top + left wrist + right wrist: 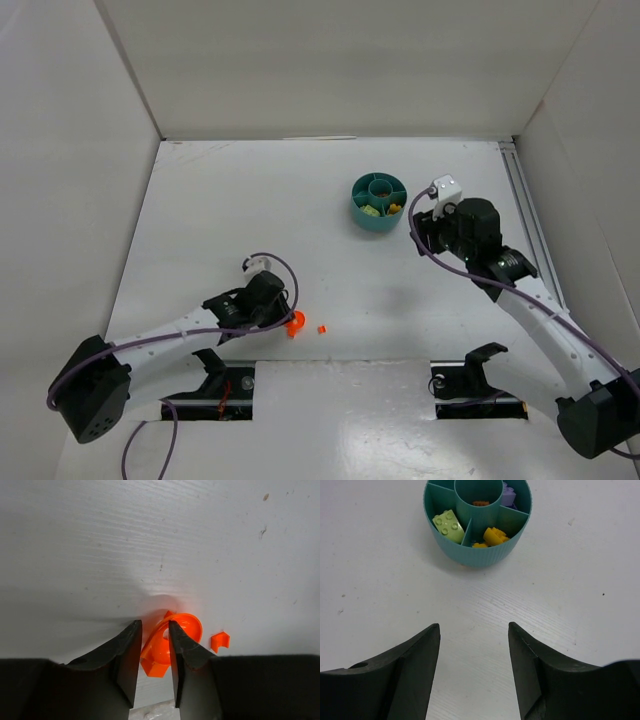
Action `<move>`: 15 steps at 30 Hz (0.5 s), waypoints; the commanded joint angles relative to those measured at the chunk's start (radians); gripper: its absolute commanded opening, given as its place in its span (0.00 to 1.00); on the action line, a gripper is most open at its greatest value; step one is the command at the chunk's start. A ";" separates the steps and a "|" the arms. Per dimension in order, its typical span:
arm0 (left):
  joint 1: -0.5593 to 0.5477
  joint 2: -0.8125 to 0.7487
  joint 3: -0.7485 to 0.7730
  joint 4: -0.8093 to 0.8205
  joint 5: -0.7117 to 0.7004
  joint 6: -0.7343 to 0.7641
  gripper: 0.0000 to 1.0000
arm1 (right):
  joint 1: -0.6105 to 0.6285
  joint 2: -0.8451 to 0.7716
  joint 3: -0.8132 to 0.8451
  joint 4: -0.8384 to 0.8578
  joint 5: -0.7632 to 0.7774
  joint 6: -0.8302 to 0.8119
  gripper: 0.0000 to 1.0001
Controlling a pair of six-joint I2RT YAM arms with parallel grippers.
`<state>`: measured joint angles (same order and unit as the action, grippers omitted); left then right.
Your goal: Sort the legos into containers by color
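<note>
The left gripper (pixel 153 627) had its jaws narrow, astride the rim of the ring lego (pixel 184 626); a grip was unconfirmed. A small lego (pixel 220 641) lay just right of them. The ring was judged light, stiff and slick: pinch across the rim. The right gripper (pixel 474 630) stood wide and empty, with the tub (pixel 480 556) ahead.

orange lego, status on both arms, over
Left fingers astride rim of round orange lego, grip unconfirmed. Right fingers open, empty, facing tub. Small orange bit loose beside, nothing blocking.
</note>
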<state>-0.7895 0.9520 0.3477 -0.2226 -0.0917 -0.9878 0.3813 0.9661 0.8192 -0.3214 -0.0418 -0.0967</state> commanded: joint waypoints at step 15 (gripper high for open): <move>-0.116 0.035 0.195 -0.113 -0.201 -0.006 0.00 | -0.016 -0.085 -0.008 -0.071 0.069 0.015 0.62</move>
<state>-0.8978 1.0252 0.4744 -0.3084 -0.2268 -1.0042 0.3725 0.9165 0.8158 -0.3904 0.0063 -0.0963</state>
